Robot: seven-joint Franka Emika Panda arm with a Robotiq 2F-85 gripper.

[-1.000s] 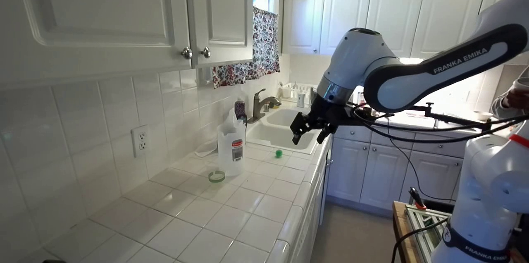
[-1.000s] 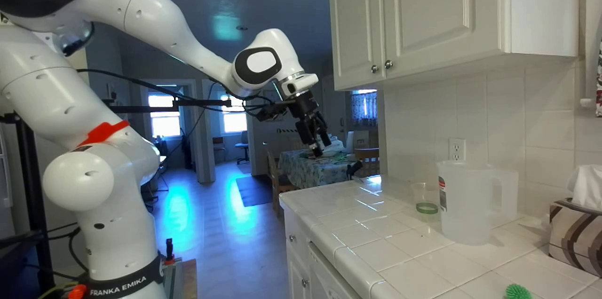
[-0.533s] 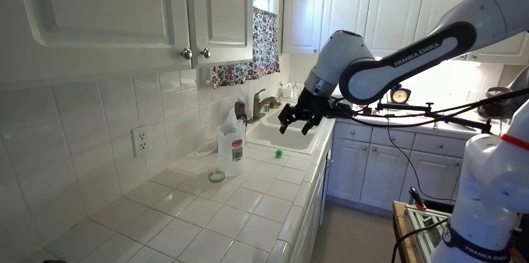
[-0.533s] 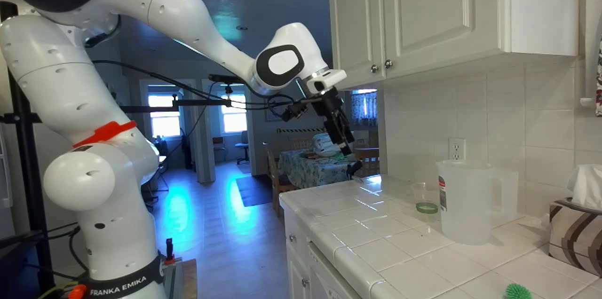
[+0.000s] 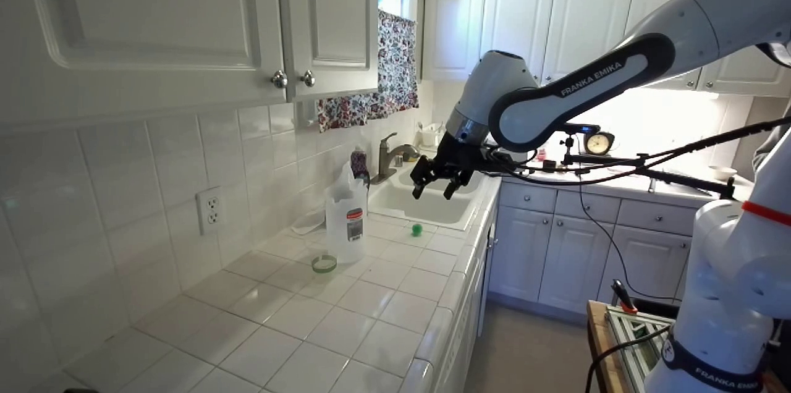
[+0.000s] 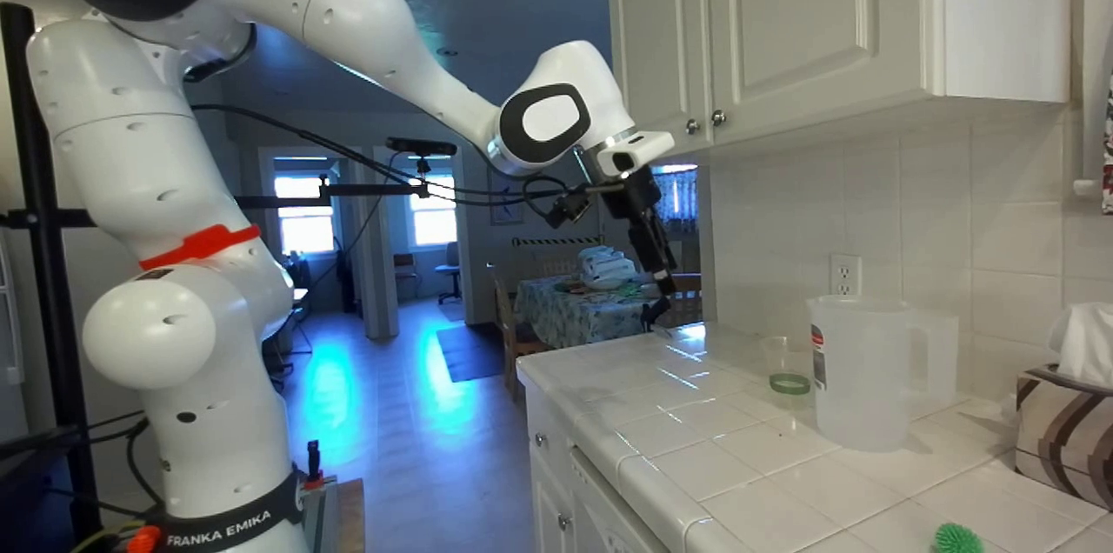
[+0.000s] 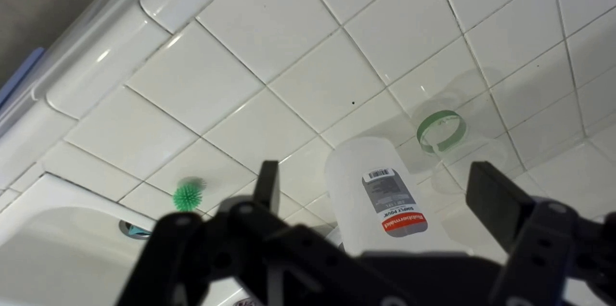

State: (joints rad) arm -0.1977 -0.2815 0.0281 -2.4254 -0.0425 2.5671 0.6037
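My gripper (image 5: pixel 432 195) is open and empty, in the air above the counter's height near the sink; it also shows in an exterior view (image 6: pixel 668 285). In the wrist view the two fingers stand wide apart (image 7: pixel 374 171), with a white translucent pitcher (image 7: pixel 349 185) seen beyond and between them, not touched. The pitcher stands upright on the tiled counter in both exterior views (image 5: pixel 338 232) (image 6: pixel 861 388). A clear cup with a green band (image 6: pixel 789 384) stands beside it; its band (image 7: pixel 452 140) shows in the wrist view. A green spiky ball (image 7: pixel 187 197) lies near the sink, also in both exterior views (image 5: pixel 417 230) (image 6: pixel 956 539).
A white sink (image 5: pixel 426 204) with a faucet (image 5: pixel 385 161) is behind the pitcher. A tissue box (image 6: pixel 1065 449) stands by the wall. Upper cabinets (image 5: pixel 167 22) overhang the white tiled counter (image 5: pixel 346 331). A dark bottle (image 5: pixel 359 164) stands near the faucet.
The arm has reached out over the counter, carrying the gripper toward the wall side and slightly changing its tilt. The gripper stays open. The pitcher, cup and ball have not moved.
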